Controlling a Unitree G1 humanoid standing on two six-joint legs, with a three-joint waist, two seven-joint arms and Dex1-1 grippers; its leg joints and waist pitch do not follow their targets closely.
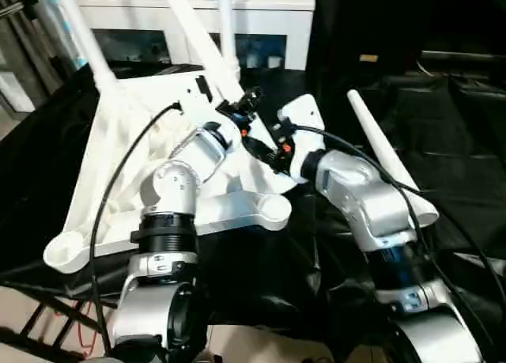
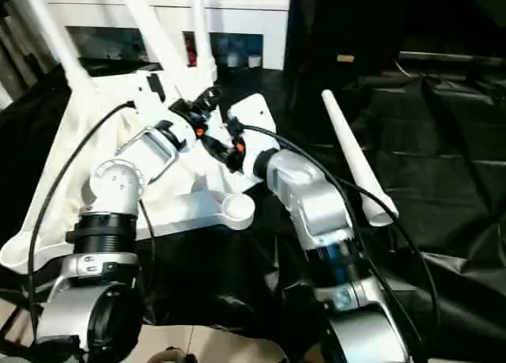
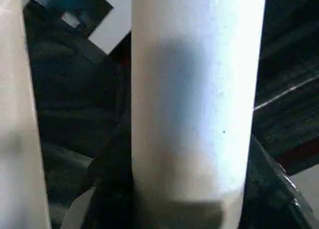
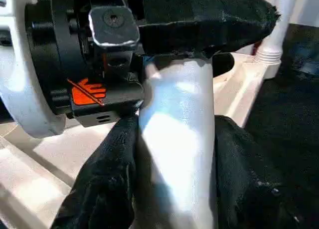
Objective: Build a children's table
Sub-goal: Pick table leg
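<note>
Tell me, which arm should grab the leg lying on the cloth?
Right, probably: the loose leg lies beside the right forearm, far from the left gripper. Both arms grip the slanted leg.

I work in a lab or test room: my bench is a work table draped in black cloth, a white glass-door cabinet stands at 12 o'clock, and dark curtains hang at 1 o'clock

white legs, white top, black cloth
</note>
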